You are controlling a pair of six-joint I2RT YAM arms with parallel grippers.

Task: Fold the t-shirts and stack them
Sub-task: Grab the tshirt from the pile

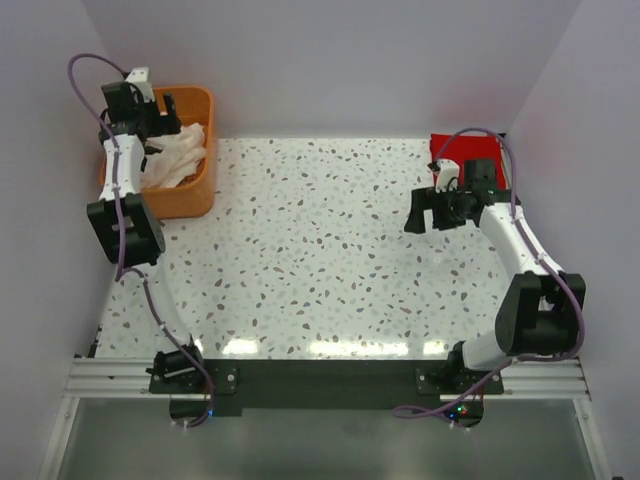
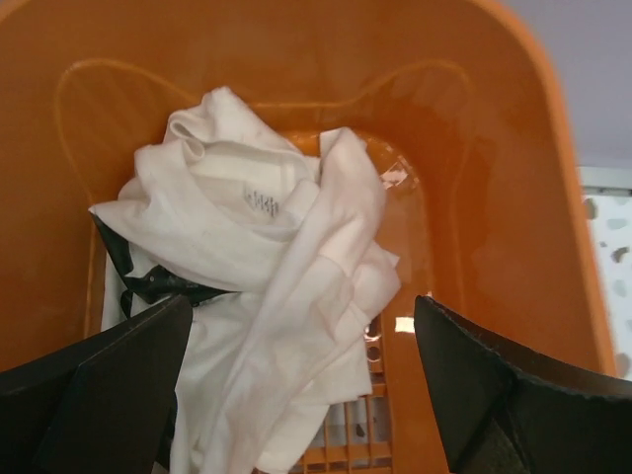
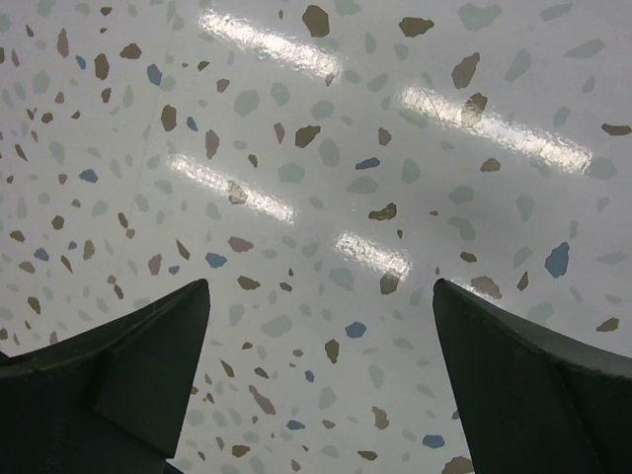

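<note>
Spread left fingers [image 2: 99, 385] hang over the white t-shirt [image 2: 267, 267] in the basket [image 2: 474, 148], likely to grab it; right fingers [image 3: 109, 385] idle, spread.

This is a robotics lab test cell. A speckled terrazzo-patterned surface [image 1: 320, 250] stands boxed in by plain pale walls [image 1: 330, 60] on the left, far and right sides. Along its near edge a bare aluminium rail [image 1: 110, 378] carries two bolted white-and-black arms [image 1: 520, 238] trailing purple cables [image 1: 470, 130], the left end effector [image 2: 301, 326] and right end effector [image 3: 321, 296] each a black two-finger claw. Strip-light glare streaks the surface.
</note>
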